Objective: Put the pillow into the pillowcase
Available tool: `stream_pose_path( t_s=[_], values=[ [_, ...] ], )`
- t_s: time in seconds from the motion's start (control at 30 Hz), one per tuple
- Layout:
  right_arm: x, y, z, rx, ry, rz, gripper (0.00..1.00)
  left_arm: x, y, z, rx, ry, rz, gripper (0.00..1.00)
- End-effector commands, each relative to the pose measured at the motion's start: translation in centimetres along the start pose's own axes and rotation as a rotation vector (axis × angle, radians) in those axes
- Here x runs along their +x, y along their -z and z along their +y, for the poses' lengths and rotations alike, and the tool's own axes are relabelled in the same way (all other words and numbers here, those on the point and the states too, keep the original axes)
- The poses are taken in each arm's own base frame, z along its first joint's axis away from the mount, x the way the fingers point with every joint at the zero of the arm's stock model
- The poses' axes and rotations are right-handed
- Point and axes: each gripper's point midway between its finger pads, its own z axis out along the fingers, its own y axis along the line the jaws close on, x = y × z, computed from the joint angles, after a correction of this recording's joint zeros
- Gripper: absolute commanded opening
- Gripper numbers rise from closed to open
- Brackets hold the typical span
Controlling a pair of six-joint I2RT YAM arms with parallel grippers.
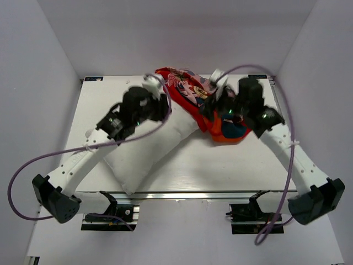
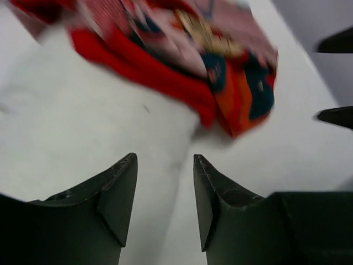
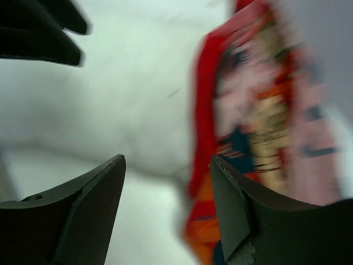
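Pillow (image 2: 83,121) lies beneath left end effector (image 2: 165,158), parted and empty.

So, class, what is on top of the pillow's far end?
The bunched pillowcase covers the pillow's far end. Whether that end sits inside the opening is hidden.

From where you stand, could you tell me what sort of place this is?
Likely a robot test cell: walls enclose a white table, with left arm and right arm bolted along a metal rail.
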Motion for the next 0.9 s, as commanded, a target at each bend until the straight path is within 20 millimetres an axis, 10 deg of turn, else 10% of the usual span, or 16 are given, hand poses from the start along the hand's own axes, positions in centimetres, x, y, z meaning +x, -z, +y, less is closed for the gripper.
stream_pose_path(
  t_s=[0.0,0.03,0.2,0.47,0.7,0.87],
  values=[
    [8.6,-0.6,5.5,-0.130,0.043,0.164,0.68,8.3,1.7,0.5,-0.076,-0.141,0.186,0.56],
    [11.4,-0.8,5.6,-0.103,0.020,0.219,0.70,11.4,1.7,1.6,-0.110,-0.148,0.242,0.56],
    [12.5,-2.3,3.4,-0.005,0.007,0.268,0.76,15.0,1.6,4.7,-0.223,-0.199,0.255,0.72],
    [9.0,-6.6,1.3,0.036,0.104,0.217,0.86,21.4,-1.6,6.5,-0.291,-0.253,0.424,0.58],
    [9.3,-10.5,-0.9,0.115,0.162,0.239,0.85,20.7,-1.9,5.8,-0.266,-0.212,0.384,0.00],
    [11.4,-12.0,-0.8,0.089,0.143,0.295,0.79,17.6,-0.8,4.5,-0.230,-0.155,0.298,0.00]
  ],
)
